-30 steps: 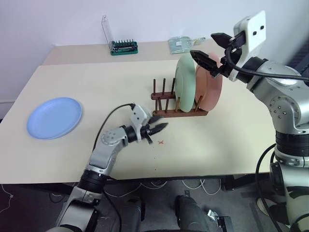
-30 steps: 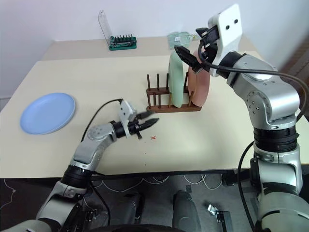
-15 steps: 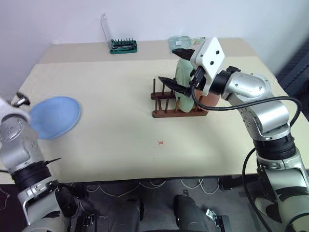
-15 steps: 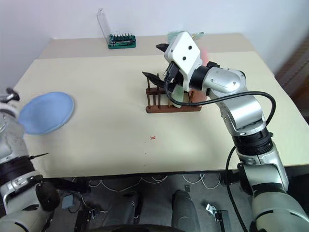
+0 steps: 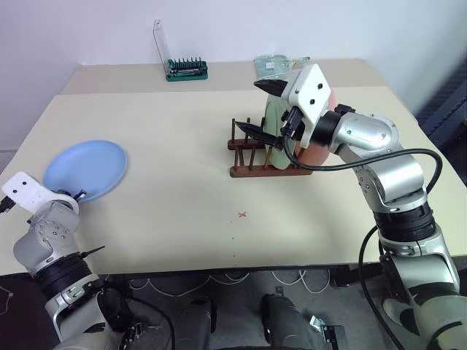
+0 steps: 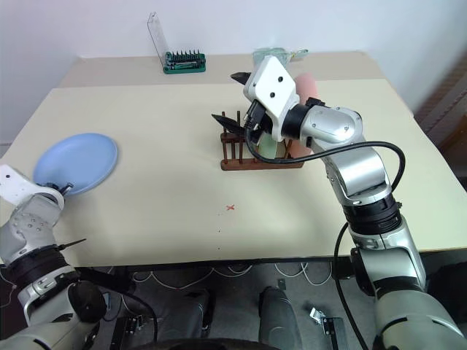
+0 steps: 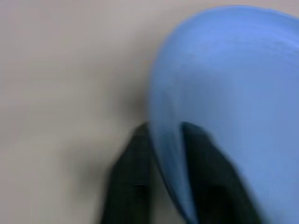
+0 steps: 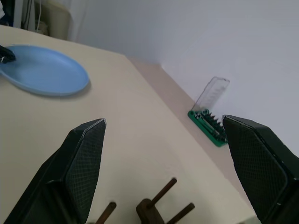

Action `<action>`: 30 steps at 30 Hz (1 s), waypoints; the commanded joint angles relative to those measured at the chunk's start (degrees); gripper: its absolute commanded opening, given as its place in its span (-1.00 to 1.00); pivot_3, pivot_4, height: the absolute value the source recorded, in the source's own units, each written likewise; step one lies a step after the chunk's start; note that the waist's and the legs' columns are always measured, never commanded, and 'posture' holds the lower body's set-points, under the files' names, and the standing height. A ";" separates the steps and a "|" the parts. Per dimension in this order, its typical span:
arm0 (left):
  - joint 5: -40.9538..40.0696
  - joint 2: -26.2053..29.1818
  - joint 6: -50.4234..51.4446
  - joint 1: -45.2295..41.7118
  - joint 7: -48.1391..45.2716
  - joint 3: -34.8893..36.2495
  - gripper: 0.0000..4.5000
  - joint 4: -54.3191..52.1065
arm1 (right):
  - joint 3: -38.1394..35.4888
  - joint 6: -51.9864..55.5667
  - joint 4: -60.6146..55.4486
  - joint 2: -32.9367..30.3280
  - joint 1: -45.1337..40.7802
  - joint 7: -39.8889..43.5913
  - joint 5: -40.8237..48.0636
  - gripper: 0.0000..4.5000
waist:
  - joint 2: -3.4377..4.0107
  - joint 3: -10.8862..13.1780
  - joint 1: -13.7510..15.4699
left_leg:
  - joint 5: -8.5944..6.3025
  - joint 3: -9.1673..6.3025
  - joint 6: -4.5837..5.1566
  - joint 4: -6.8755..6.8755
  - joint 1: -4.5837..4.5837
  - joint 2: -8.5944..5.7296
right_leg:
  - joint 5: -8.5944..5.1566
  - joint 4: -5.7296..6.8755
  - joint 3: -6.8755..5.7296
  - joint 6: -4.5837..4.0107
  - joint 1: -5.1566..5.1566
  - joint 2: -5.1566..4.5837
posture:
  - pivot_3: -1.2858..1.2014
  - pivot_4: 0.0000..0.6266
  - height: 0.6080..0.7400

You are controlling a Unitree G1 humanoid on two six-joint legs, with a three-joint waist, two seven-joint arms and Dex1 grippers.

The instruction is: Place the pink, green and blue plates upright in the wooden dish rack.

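A: On the table (image 5: 182, 138), around two o'clock from its middle, the wooden dish rack (image 5: 268, 159) has the green plate (image 5: 274, 120) and the pink plate (image 6: 305, 87) standing on edge between its pegs, the pink one behind the green, both mostly hidden by the right arm. So two of three look done.

B: And the third?

A: The blue plate (image 5: 86, 170) lies out at nine o'clock, near the table's left edge and well apart from the rack. It is the one still to go in, so I'd judge the task about two thirds through.

B: What is the left gripper (image 7: 163, 140) doing with it?

A: In the left wrist view its two black fingers (image 7: 133, 163) are pinched on the plate's near rim, one above and one below. From the head camera the hand sits at the plate's seven o'clock edge. The plate looks tipped up a little at that rim, though I can't say for sure that it is off the table.

B: And the right gripper (image 5: 264, 106)?

A: It hangs just above the rack, at its eleven o'clock end, jaws spread wide and nothing between them. In its wrist view the fingers frame bare tabletop, with the free pegs just below and the tool holder (image 8: 209, 119) by the wall.

B: What's left, then?

A: Carrying the blue plate across and standing it in the free slots at the rack's nine o'clock end, as I read it.
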 commanded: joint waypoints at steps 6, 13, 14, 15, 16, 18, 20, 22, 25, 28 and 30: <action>3.87 2.48 -20.54 -5.75 -14.14 -15.87 -1.00 -7.26 | 0.95 -6.65 -3.29 -0.70 0.57 2.18 -5.50 0.81 | -0.24 0.05 0.45 | 0.03 0.00 -0.05 0.04 -0.08 -0.01 | 0.02 -0.07 -0.03 -0.03 0.02 -0.01 | 0.03 -0.52 1.00; 3.94 -3.08 -24.30 -12.09 -16.60 -27.42 -1.00 -14.29 | 10.73 -21.55 2.34 0.69 -1.53 -1.04 -24.00 0.81 | -0.24 0.05 -0.27 | 0.05 0.07 -0.09 -0.03 -0.04 0.01 | 0.02 -0.06 0.01 -0.02 -0.03 -0.01 | 0.03 -0.52 1.00; 3.91 -4.14 -23.75 -12.85 -16.25 -28.40 -1.00 -14.86 | 12.46 -24.41 4.52 0.58 -2.23 -3.14 -28.80 0.81 | -0.24 0.05 -0.28 | 0.05 0.08 -0.10 -0.02 -0.04 0.01 | 0.02 -0.05 0.01 -0.02 -0.03 0.00 | 0.03 -0.52 1.00; 3.70 -5.21 -23.09 -13.53 -16.23 -29.39 -1.00 -15.62 | 14.00 -27.49 6.41 0.49 -2.80 -5.12 -33.00 0.81 | -0.24 0.05 -0.27 | 0.11 0.09 -0.20 0.00 -0.04 0.01 | 0.02 -0.04 0.02 -0.02 -0.04 0.00 | 0.03 -0.52 1.00; 3.62 -5.87 -22.81 -13.90 -16.81 -30.62 -1.00 -16.58 | 14.69 -29.19 7.72 0.85 -3.10 -6.84 -35.52 0.81 | -0.24 0.05 -0.28 | 0.19 0.10 -0.33 0.00 -0.05 0.00 | 0.02 -0.05 0.03 -0.02 -0.04 0.00 | 0.03 -0.52 1.00; 4.59 -6.30 -22.40 -14.13 -17.61 -33.28 -1.00 -18.46 | 14.93 -30.53 9.33 2.51 -3.56 -8.59 -37.29 0.81 | -0.24 0.05 -0.30 | 0.21 0.11 -0.37 -0.05 -0.05 0.01 | 0.02 -0.05 0.04 -0.02 -0.07 0.00 | 0.03 -0.52 1.00; 3.35 -7.87 -22.23 -14.27 -17.16 -33.60 -1.00 -19.79 | 14.71 -30.44 10.14 4.18 -3.87 -9.25 -38.59 0.81 | -0.24 0.05 -0.29 | 0.23 0.11 -0.40 -0.09 -0.05 0.01 | 0.02 -0.05 0.06 -0.03 -0.12 0.00 | 0.03 -0.52 1.00; 2.60 -9.06 -21.55 -14.12 -17.24 -34.26 -1.00 -20.92 | 14.82 -31.34 10.84 5.09 -4.03 -9.75 -40.44 0.81 | -0.24 0.05 -0.18 | 0.24 0.11 -0.40 -0.08 -0.06 0.01 | 0.02 -0.05 0.06 -0.03 -0.11 0.00 | 0.03 -0.52 1.00; 2.31 -9.91 -20.53 -13.51 -18.03 -36.04 -1.00 -23.19 | 15.19 -32.57 13.36 5.94 -4.76 -11.18 -43.99 0.81 | -0.24 0.05 -0.07 | 0.24 0.10 -0.40 -0.04 -0.07 0.00 | 0.02 -0.05 0.06 -0.03 -0.09 0.00 | 0.03 -0.52 1.00; 1.94 -10.39 -19.97 -13.51 -18.17 -36.21 -1.00 -24.20 | 15.07 -33.11 15.35 6.56 -5.36 -12.38 -46.16 0.70 | -0.24 0.05 -0.05 | 0.24 0.10 -0.39 -0.03 -0.06 0.00 | 0.02 -0.06 0.05 -0.03 -0.05 0.01 | 0.03 -0.52 1.00; 2.16 -10.21 -19.68 -13.41 -18.26 -36.21 -1.00 -24.33 | 14.90 -33.36 15.95 6.90 -5.73 -12.91 -47.37 0.41 | -0.24 0.05 -0.06 | 0.24 0.10 -0.39 -0.04 -0.06 -0.01 | 0.02 -0.06 0.06 -0.03 -0.05 0.01 | 0.03 -0.52 1.00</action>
